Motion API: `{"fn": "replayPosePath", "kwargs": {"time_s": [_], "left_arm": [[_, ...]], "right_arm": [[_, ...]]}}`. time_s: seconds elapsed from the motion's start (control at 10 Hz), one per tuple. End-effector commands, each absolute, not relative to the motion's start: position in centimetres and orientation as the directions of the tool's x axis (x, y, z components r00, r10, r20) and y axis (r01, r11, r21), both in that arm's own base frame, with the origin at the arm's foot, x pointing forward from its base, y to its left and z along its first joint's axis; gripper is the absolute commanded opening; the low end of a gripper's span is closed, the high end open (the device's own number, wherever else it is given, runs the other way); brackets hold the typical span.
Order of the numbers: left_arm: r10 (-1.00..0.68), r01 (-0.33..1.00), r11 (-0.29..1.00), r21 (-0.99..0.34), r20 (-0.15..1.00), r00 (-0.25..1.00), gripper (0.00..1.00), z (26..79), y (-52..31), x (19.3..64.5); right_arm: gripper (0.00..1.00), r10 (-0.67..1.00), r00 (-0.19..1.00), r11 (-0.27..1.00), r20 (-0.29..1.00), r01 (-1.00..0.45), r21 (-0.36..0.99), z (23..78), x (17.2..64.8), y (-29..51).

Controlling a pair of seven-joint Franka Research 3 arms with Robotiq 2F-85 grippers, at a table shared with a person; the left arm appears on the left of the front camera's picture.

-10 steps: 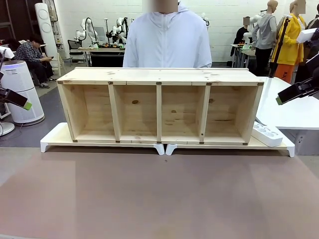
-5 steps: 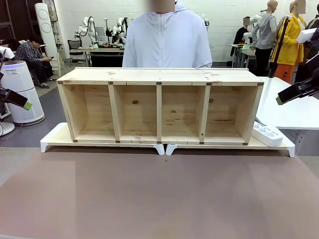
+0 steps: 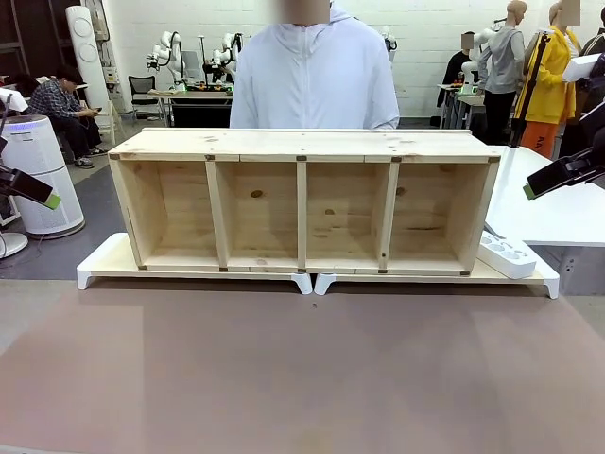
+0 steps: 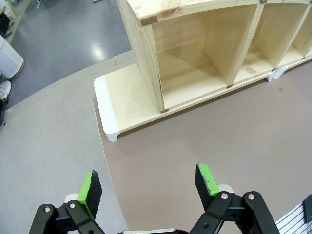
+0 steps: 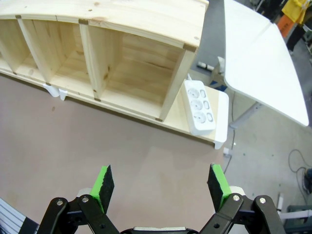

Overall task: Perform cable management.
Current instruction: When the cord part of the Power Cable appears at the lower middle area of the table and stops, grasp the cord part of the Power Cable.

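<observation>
Cable, thin black power cord: judged light, limp and slippery, best pinched just behind the plug; whereabouts cannot be told; left gripper [image 4: 147, 184] and right gripper [image 5: 160, 185] both released, empty, above the worktop [image 3: 302, 378] near the wooden shelf [image 3: 302, 142].

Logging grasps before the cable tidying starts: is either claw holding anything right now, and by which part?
Nothing is held. The left claw and the right claw both stand open and empty.
</observation>
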State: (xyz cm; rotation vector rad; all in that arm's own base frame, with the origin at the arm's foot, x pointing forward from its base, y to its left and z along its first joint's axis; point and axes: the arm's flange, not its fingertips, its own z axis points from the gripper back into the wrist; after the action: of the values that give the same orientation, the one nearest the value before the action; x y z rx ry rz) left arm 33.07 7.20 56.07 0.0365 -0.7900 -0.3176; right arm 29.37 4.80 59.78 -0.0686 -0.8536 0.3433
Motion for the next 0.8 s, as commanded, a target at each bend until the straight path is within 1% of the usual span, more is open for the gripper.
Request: {"fn": "replayPosePath", "kwargs": {"time_s": [0.0,0.7], "left_arm": [[-0.291,0.264,0.953,0.147,0.688,0.665,1.0,55.99,7.28,33.04],[-0.291,0.264,0.953,0.147,0.688,0.665,1.0,55.99,7.28,33.04]], "right_arm": [[1.0,0.334,0.601,0.94,0.726,-0.271,-0.209,59.79,29.48,4.54],[1.0,0.334,0.601,0.94,0.726,-0.271,-0.209,59.79,29.48,4.54]]}}
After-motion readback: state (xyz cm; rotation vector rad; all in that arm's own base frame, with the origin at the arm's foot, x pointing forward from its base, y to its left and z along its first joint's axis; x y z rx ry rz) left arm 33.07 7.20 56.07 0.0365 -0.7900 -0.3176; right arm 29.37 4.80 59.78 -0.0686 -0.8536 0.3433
